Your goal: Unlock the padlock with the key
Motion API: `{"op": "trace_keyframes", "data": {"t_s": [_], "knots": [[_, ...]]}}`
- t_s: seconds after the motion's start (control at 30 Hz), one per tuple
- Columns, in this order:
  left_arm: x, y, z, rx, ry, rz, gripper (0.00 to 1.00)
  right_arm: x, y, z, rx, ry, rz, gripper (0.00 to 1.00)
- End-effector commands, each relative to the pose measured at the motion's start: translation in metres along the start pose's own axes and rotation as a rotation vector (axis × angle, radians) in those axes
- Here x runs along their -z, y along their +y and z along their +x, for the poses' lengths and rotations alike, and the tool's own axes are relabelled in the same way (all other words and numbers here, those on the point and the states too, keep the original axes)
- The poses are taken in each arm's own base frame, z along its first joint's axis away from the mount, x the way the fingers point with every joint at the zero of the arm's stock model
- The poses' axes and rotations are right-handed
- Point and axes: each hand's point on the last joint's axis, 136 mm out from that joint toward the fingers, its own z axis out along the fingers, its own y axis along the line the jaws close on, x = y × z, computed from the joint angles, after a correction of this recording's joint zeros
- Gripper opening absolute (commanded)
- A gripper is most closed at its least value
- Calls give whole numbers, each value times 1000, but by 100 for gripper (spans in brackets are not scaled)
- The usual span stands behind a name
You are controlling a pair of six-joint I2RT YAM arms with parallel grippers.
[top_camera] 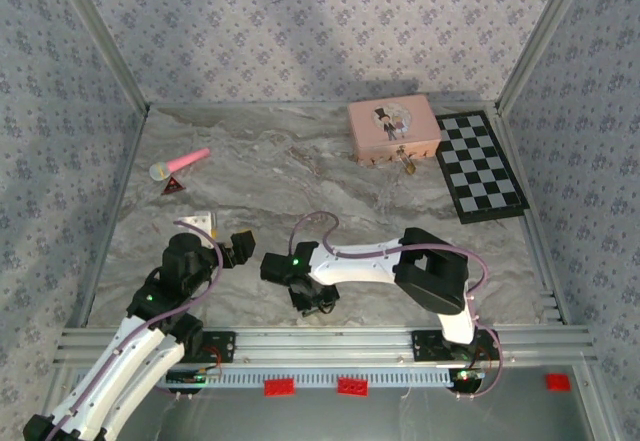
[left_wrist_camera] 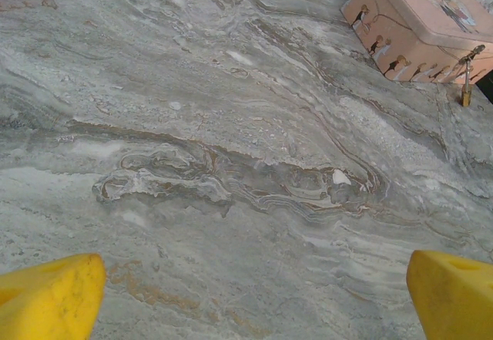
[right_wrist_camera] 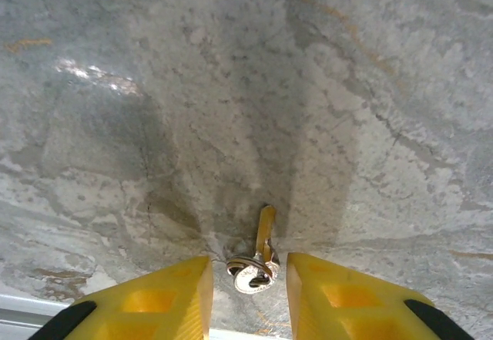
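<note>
The grey marbled tabletop (top_camera: 300, 176) carries a pink cartoon-lidded tin box (top_camera: 393, 126) far beyond both pincers. The left pincer (left_wrist_camera: 254, 294) hangs spread wide and idle. The right pincer (right_wrist_camera: 248, 261), narrowly apart, straddles a small brass key on a silver ring (right_wrist_camera: 262, 247), seemingly to pinch it. The tiny brass-gold padlock (left_wrist_camera: 466, 93) dangles by its thin grey shackle from the box's clasp.

Grey marbled bench (top_camera: 300, 176): pink box (top_camera: 393, 129) and checkerboard mat (top_camera: 480, 165) far right, pink-handled toy (top_camera: 180, 164) far left, key (right_wrist_camera: 260, 251) near edge.

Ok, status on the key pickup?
Left gripper open. Right gripper open, straddling key on table. Padlock hanging on pink box, far side. Nothing between.
</note>
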Motion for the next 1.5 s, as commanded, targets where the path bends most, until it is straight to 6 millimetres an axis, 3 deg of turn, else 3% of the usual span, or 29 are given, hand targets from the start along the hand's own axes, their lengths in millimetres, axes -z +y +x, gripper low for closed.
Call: {"op": "trace_keyframes", "data": {"t_s": [0.0, 0.27, 0.7, 1.23, 1.47], "knots": [[-1, -3, -6, 7, -25, 11, 100, 5, -4, 0, 16, -9, 39, 30], [-2, -3, -5, 7, -22, 9, 100, -4, -3, 8, 16, 49, 37, 28], [-2, -3, -5, 8, -19, 8, 100, -7, -4, 3, 25, 41, 36, 19], [-2, -2, -5, 10, -21, 4, 100, 2, -10, -5, 20, -28, 60, 9], [-4, -1, -5, 9, -19, 1, 100, 15, -23, -8, -3, -88, 77, 2]]}}
